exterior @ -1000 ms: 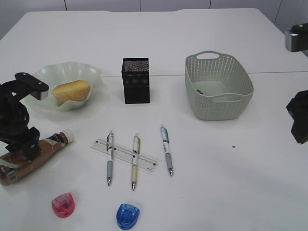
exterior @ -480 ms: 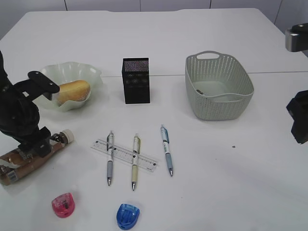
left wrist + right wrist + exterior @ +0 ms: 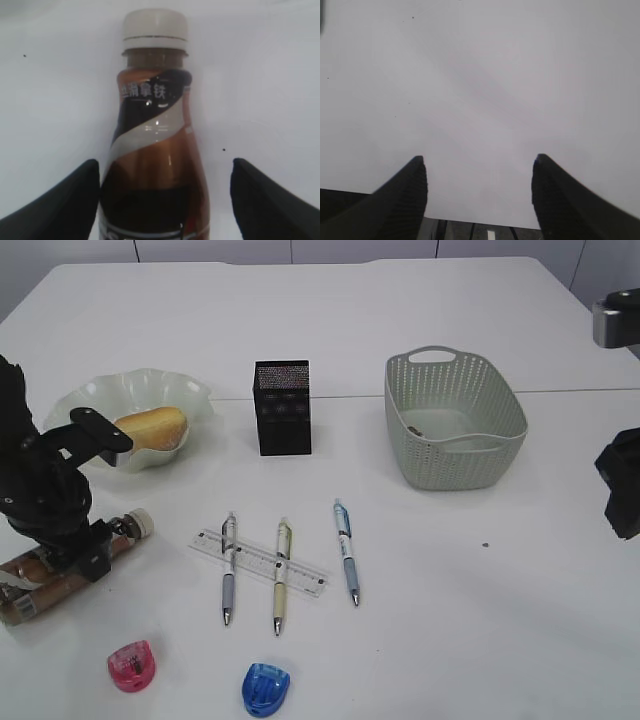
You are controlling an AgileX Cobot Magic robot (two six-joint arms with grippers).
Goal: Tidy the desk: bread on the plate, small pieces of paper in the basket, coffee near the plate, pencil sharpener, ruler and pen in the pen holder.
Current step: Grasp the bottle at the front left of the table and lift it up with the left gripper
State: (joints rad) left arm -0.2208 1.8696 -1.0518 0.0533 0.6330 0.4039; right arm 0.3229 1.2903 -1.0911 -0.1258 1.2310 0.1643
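The coffee (image 3: 40,585) lies on its side at the desk's (image 3: 450,590) left edge, its white cap (image 3: 137,523) pointing back and to the right. My left gripper (image 3: 85,552) straddles the bottle's middle. In the left wrist view the coffee (image 3: 155,150) lies between the open fingers of the left gripper (image 3: 165,162), close to the left one and with a gap on the right. The bread (image 3: 150,430) rests on the plate (image 3: 190,390). The ruler (image 3: 258,562) lies under two pens (image 3: 228,568), with a third pen (image 3: 346,552) beside it. My right gripper (image 3: 480,160) is open over bare desk.
The pen holder (image 3: 282,407) stands at centre back. To its right is the basket (image 3: 455,420), with a small piece of paper (image 3: 413,430) inside. A pink pencil sharpener (image 3: 132,665) and a blue one (image 3: 265,688) sit near the front edge. The right arm (image 3: 620,480) is at the right border.
My left arm has swung right and forward along the coffee bottle, toward its neck, and its jaws have spread a little wider. The right arm has not moved.
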